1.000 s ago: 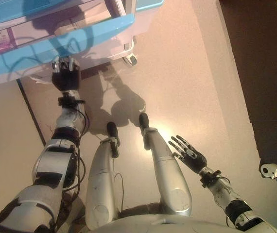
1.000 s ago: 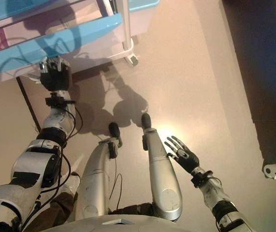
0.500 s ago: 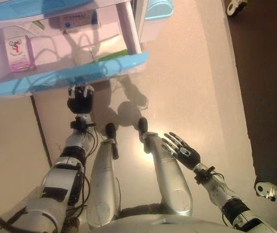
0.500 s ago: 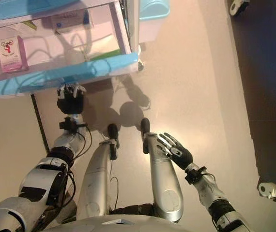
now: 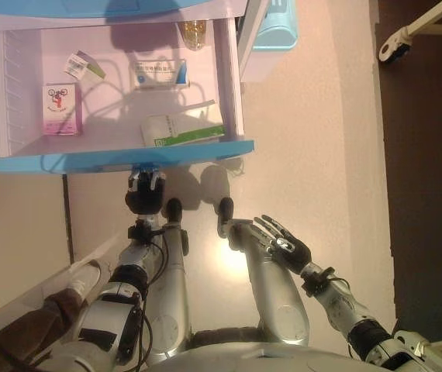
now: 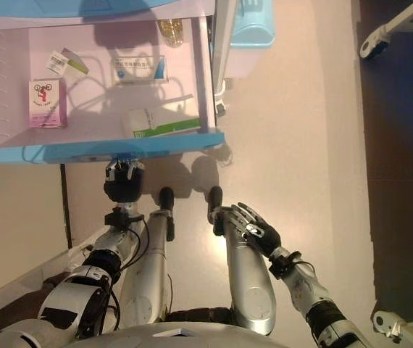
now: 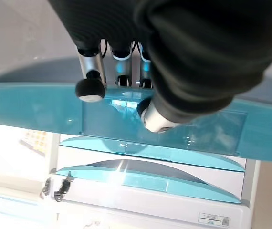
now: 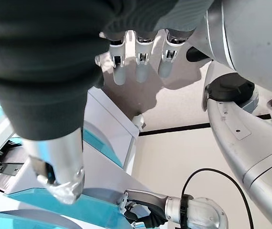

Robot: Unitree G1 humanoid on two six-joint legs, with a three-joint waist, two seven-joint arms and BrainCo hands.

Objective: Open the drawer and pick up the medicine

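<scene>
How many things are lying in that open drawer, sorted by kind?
Boxes: 4: pink box, white-and-blue box, green-and-white box, small tilted box
Bottles: 1: amber bottle
Total: 5

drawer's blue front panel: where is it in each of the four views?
Left eye view: blue front panel runs across the upper middle, just above the left hand.
Right eye view: same strip, above that hand.
Left wrist view: wide band past the fingers.
Right wrist view: bottom edge, beside the left hand.
Shared landmark: the left hand at the panel.
</scene>
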